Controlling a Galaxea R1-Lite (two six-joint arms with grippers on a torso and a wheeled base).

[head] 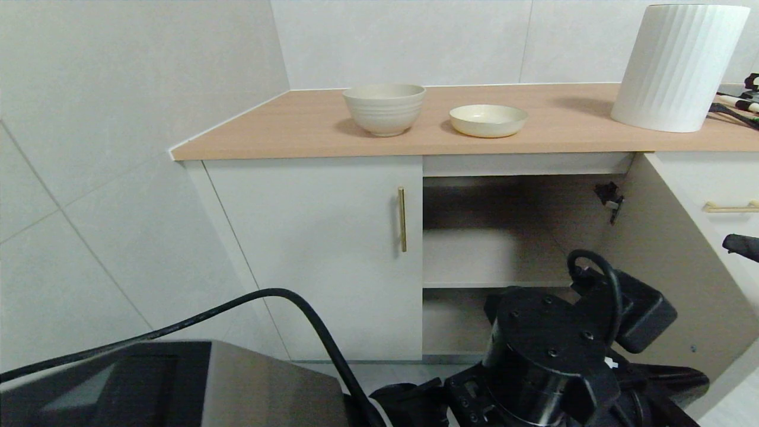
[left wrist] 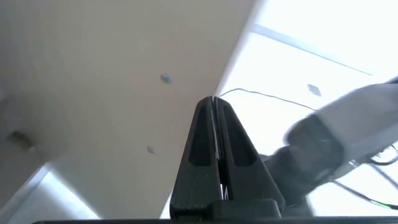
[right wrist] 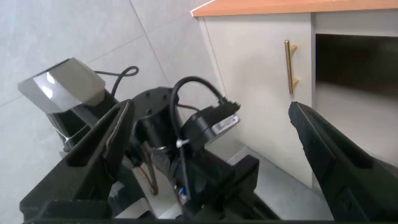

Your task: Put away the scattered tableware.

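Observation:
A deep cream bowl (head: 384, 108) and a shallow cream dish (head: 488, 120) stand side by side on the wooden countertop (head: 284, 127). Below them the cabinet's right half is open, showing a bare shelf (head: 492, 255); its left door (head: 308, 249) is closed. My left gripper (left wrist: 214, 106) is shut with nothing in it and points at the inner face of the open door (left wrist: 112, 74). Low in front of the cabinet, my right gripper (right wrist: 210, 106) is open and holds nothing, well below the counter.
A tall white ribbed container (head: 676, 65) stands at the counter's right end, with some utensils (head: 738, 104) behind it. The open right door (head: 676, 261) juts toward me. The closed door has a gold handle (head: 402, 219). A tiled wall (head: 89, 178) bounds the left.

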